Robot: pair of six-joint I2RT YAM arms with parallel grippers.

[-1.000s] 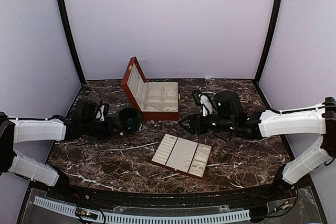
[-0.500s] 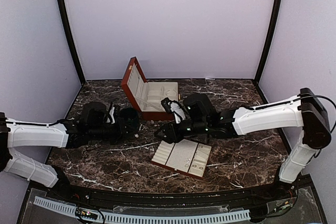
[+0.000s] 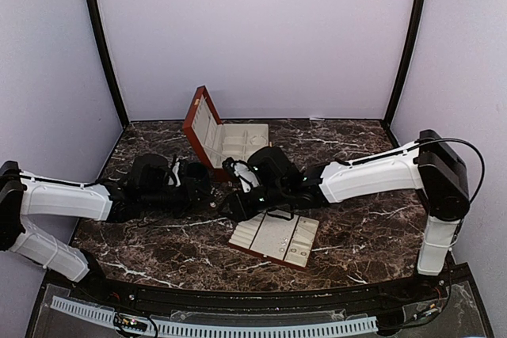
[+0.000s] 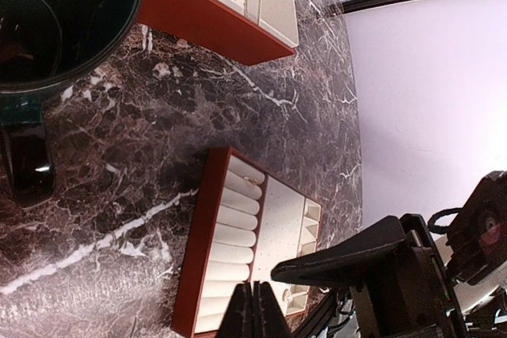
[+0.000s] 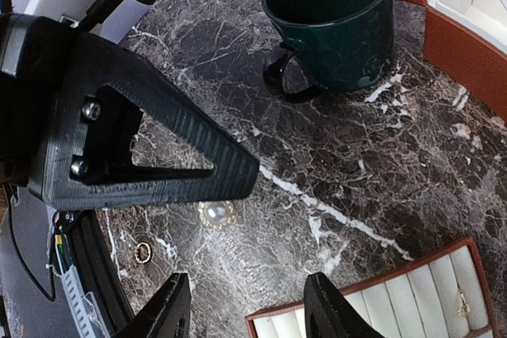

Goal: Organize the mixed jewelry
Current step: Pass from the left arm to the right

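Marble tabletop (image 5: 412,172), stud (image 5: 215,213) before right fingers (image 5: 169,310)

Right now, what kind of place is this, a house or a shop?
Probably a robot test booth, not a home: plain pale walls close around a marble-look table, the robot's left arm and right arm reach over it, and a jewelry box and slotted tray are laid out.
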